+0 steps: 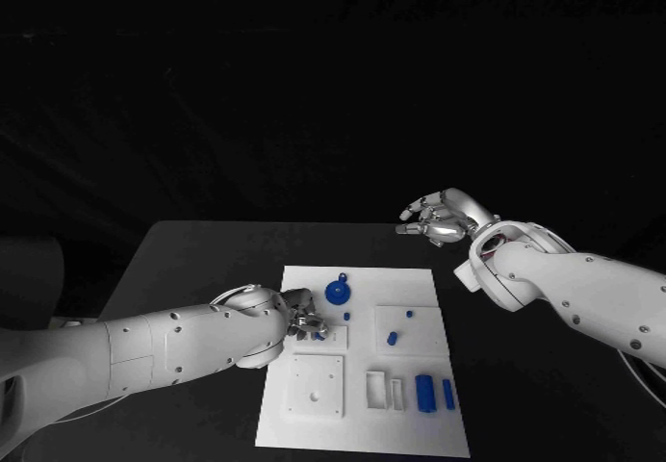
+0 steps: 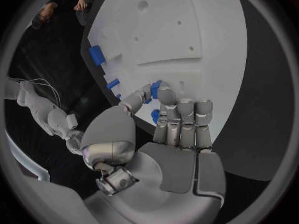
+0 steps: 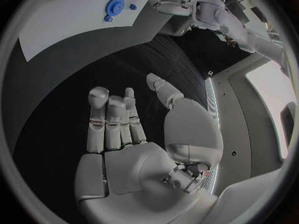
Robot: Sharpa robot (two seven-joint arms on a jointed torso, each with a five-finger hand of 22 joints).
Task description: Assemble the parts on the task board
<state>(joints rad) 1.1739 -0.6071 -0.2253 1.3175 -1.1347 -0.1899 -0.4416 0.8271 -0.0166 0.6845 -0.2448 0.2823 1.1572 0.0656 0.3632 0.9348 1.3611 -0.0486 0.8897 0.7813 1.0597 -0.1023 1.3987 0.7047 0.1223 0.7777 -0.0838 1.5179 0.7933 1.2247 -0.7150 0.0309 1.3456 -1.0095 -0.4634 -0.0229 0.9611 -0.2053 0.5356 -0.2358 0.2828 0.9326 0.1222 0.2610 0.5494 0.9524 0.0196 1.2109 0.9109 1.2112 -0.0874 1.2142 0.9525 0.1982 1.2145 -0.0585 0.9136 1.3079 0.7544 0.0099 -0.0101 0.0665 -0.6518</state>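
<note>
Black table (image 1: 194,260), matte, bearing the white task board (image 1: 417,423) at its middle. Left arm (image 1: 153,346), white, reaches in over the board's near-left edge; right arm (image 1: 583,294), white, stands off beyond the board's far-right corner. Left hand (image 1: 294,318), silver, is set down on the board's left side, fingertips (image 2: 163,95) pinching a small blue part (image 2: 155,88) against the white surface. Right hand (image 1: 442,218), silver, hangs above bare table past the board's far edge, fingers apart, grasping nothing. Round blue part with a knob (image 1: 338,290) lies near the board's far edge. Two blue blocks (image 1: 426,394) lie beside two empty slots at the near-right end. Small blue peg (image 1: 393,338) stands on the raised right-hand plate.
</note>
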